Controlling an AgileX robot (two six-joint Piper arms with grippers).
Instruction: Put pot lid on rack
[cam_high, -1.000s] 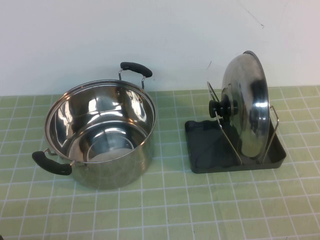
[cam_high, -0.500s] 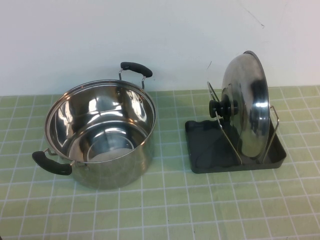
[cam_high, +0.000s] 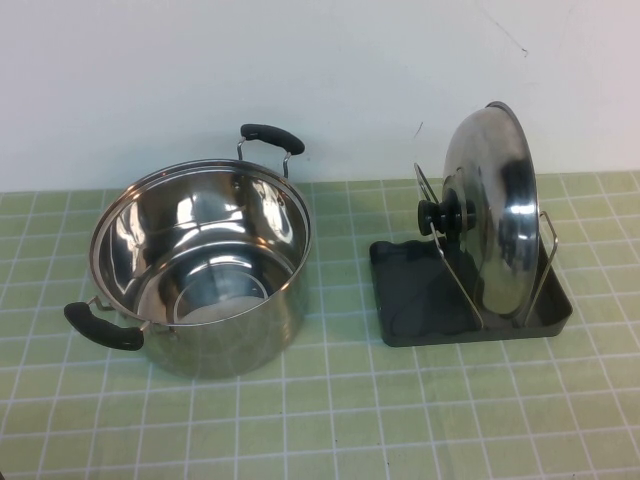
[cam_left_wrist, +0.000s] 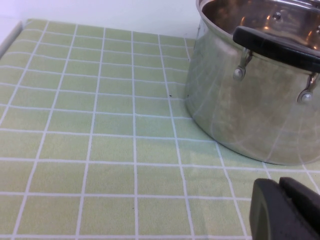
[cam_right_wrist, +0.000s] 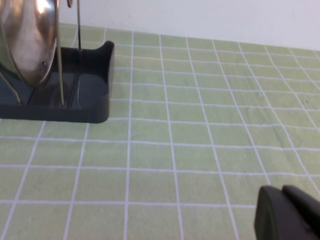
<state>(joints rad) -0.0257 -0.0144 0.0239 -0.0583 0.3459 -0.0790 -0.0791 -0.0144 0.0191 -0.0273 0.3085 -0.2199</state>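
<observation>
The shiny steel pot lid (cam_high: 493, 210) with its black knob (cam_high: 440, 215) stands on edge between the wire loops of the dark grey rack (cam_high: 470, 295) at the right of the table. Its rim and the rack's corner (cam_right_wrist: 95, 85) also show in the right wrist view. My left gripper (cam_left_wrist: 282, 210) is shut and empty, low over the tiles beside the pot. My right gripper (cam_right_wrist: 285, 212) is shut and empty, low over the tiles to the right of the rack. Neither gripper shows in the high view.
An open steel pot (cam_high: 200, 265) with two black handles stands at the left of the green tiled table; it also shows in the left wrist view (cam_left_wrist: 255, 95). A white wall runs behind the table.
</observation>
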